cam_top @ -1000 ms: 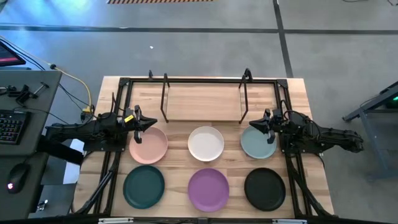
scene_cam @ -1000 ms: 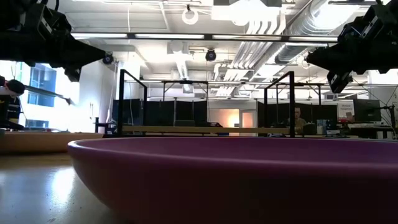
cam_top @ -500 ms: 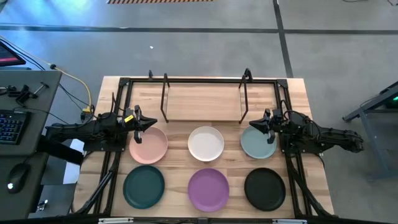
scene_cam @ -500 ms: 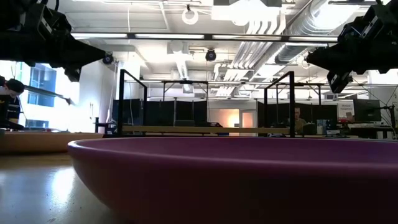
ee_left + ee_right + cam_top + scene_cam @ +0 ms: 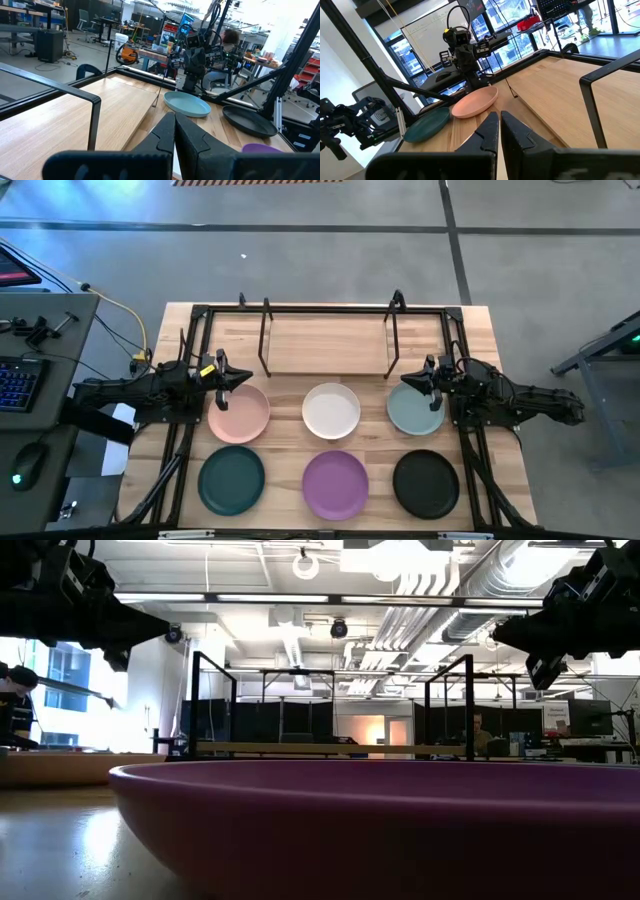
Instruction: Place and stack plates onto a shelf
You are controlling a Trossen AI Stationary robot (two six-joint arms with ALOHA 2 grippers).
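Note:
Six plates lie flat on the wooden table in two rows. The far row holds pink (image 5: pixel 238 413), white (image 5: pixel 331 410) and pale blue-grey (image 5: pixel 415 411). The near row holds dark teal (image 5: pixel 231 480), purple (image 5: pixel 335 483) and black (image 5: pixel 425 483). The shelf (image 5: pixel 327 344) stands bare at the table's far side. My left gripper (image 5: pixel 243 377) hangs shut in the air over the pink plate's far rim. My right gripper (image 5: pixel 406 380) hangs shut over the blue-grey plate's far-left rim. Each wrist view shows shut fingers, left gripper (image 5: pixel 174 117) and right gripper (image 5: pixel 499 116).
A black metal frame (image 5: pixel 196 320) runs along the table's left, right and far sides. A desk with a keyboard (image 5: pixel 18 380) and mouse stands left of the table. In the low view the purple plate (image 5: pixel 380 825) fills the foreground, and a person (image 5: pixel 480 730) sits in the room behind.

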